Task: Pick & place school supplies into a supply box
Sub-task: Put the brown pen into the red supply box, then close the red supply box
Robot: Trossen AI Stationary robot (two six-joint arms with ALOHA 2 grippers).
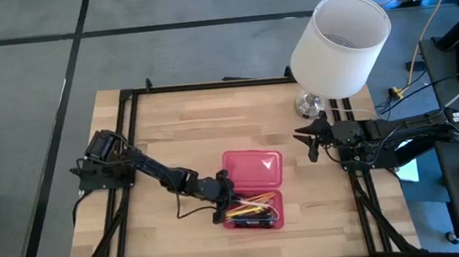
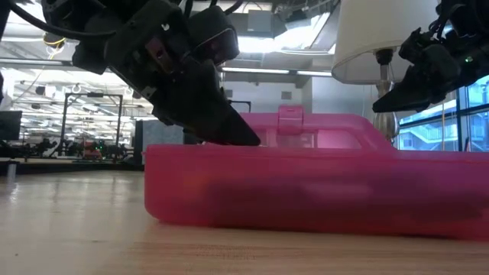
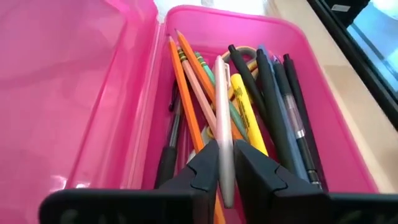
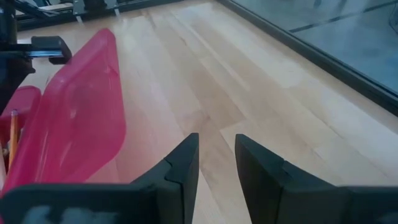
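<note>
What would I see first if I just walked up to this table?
The bright pink supply box, lying open in the middle of the wooden table, with pencils and pens piled in its near half. The left gripper reaches down into it with a pale pen between its fingers. At the table's far right corner stands a big white lamp, and the right gripper waits just in front of it.

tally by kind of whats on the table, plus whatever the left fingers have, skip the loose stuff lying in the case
pink pencil case: 1
lamp: 1
robot arms: 2 (left arm, right arm)
silver pen between the left fingers: 1
total: 5
</note>
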